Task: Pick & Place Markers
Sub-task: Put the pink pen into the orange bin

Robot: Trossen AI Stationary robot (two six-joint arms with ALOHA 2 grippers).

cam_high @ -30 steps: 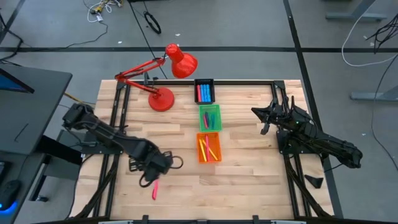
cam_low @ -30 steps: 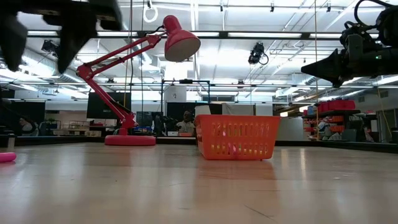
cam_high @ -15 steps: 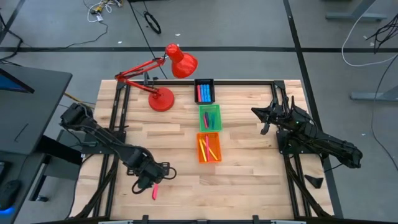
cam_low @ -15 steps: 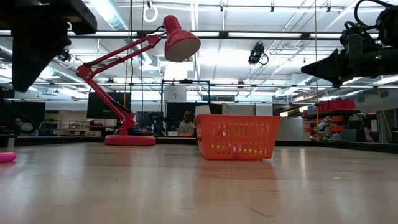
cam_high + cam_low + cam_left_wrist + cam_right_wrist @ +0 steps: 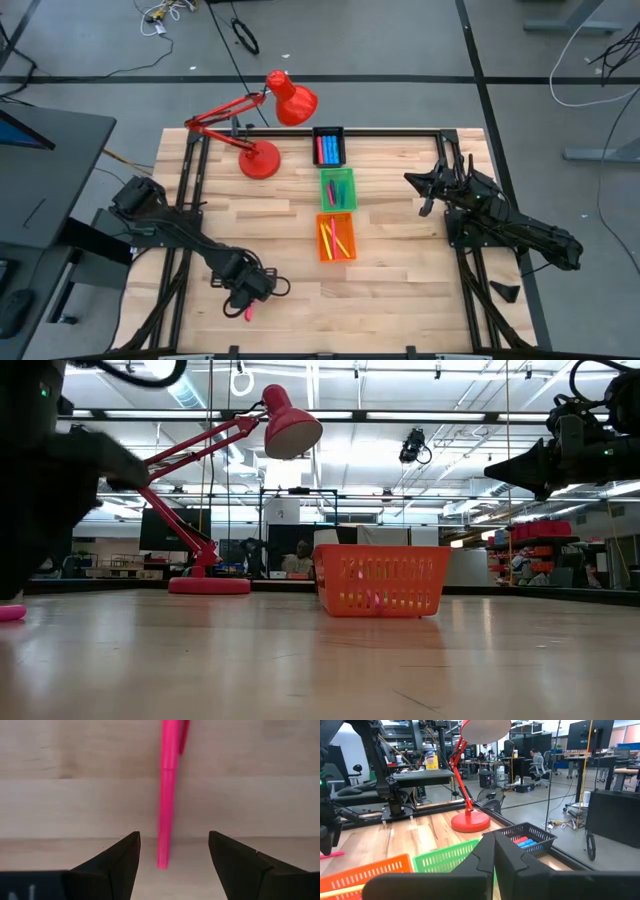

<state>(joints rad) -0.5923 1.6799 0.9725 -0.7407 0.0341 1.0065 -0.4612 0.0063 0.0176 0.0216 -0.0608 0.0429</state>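
Observation:
A pink marker (image 5: pixel 168 790) lies flat on the bare wood near the table's front left; it also shows in the high view (image 5: pixel 247 313) and the low view (image 5: pixel 10 612). My left gripper (image 5: pixel 173 835) points down right over it, open. One finger stands on either side of the marker's near end, and neither touches it. In the high view the left gripper (image 5: pixel 250 290) hides part of the marker. More markers lie in the black tray (image 5: pixel 328 147), the green tray (image 5: pixel 337 188) and the orange tray (image 5: pixel 335 237). My right gripper (image 5: pixel 425 185) waits at the right, level and shut.
A red desk lamp (image 5: pixel 262 158) stands at the back left, its head (image 5: pixel 291 98) reaching over the far edge. The three trays form a row down the table's middle. Bare wood lies around the pink marker and in front of the orange tray (image 5: pixel 380 580).
My left gripper has come down and toward the table's near edge, onto the spot over the pink marker, with a slight roll of the wrist. Its fingers have stayed open. The marker has not moved.

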